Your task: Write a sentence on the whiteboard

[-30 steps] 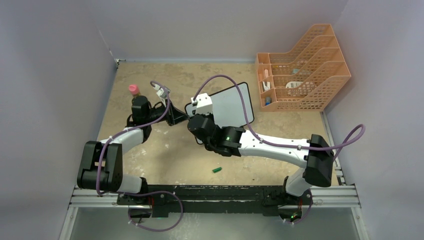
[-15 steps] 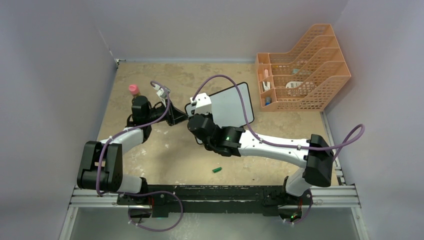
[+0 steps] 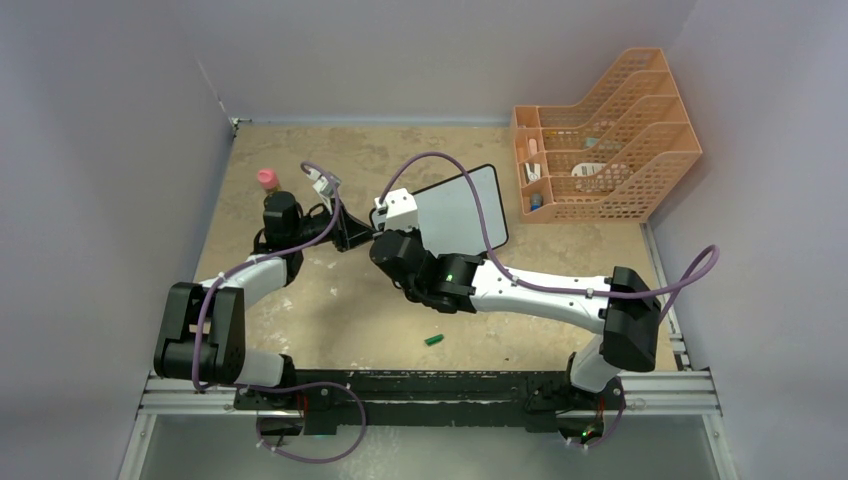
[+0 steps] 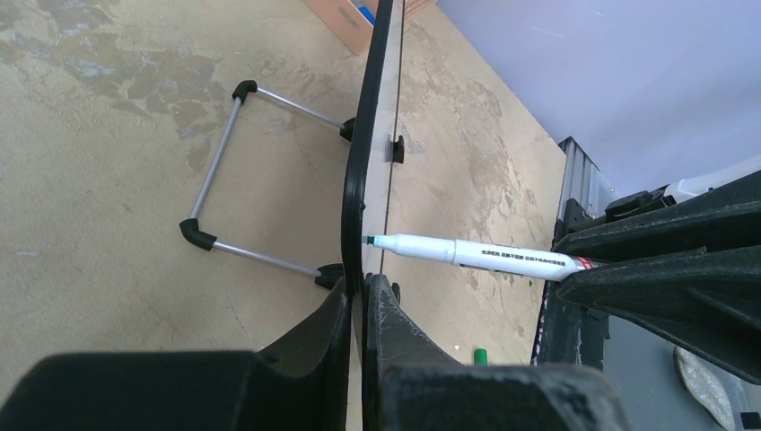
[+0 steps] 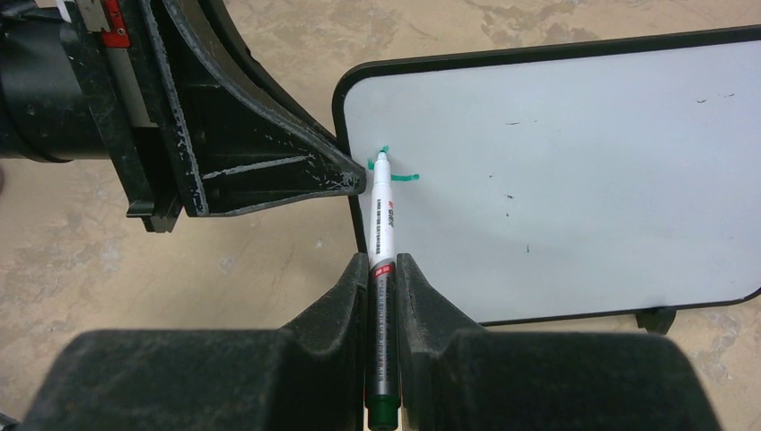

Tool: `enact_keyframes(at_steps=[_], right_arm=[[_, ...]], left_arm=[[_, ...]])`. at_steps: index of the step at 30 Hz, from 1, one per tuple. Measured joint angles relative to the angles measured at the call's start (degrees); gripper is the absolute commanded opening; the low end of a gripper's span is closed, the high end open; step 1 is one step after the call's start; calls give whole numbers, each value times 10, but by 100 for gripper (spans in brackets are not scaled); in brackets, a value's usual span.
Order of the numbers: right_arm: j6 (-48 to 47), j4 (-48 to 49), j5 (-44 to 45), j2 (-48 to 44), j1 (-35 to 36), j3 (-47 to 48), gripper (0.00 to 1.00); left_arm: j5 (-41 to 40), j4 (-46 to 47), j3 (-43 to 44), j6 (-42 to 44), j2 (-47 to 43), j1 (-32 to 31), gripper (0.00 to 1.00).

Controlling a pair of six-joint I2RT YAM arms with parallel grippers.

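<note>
The whiteboard (image 3: 460, 208) stands tilted near the table's middle; it also shows edge-on in the left wrist view (image 4: 359, 171) and face-on in the right wrist view (image 5: 574, 171). My left gripper (image 4: 361, 285) is shut on the board's left edge. My right gripper (image 5: 381, 269) is shut on a white marker (image 5: 380, 215) with a green tip. The tip touches the board's upper left corner, where short green strokes (image 5: 402, 176) are drawn. The marker also shows in the left wrist view (image 4: 476, 255).
An orange mesh file rack (image 3: 600, 140) stands at the back right. A pink-capped bottle (image 3: 268, 180) is behind the left arm. The green marker cap (image 3: 434, 339) lies on the table near the front. The board's wire stand (image 4: 224, 180) rests behind it.
My right arm has shifted slightly left, moving the marker tip toward the board's left edge. The left arm and board have not moved.
</note>
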Motion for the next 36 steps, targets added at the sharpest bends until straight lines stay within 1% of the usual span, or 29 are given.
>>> enact_keyframes(at_steps=[36], right_arm=[[26,-40,-15,0,0,-4,0]], left_arm=[[-2,-2,0,0,-1,0,0]])
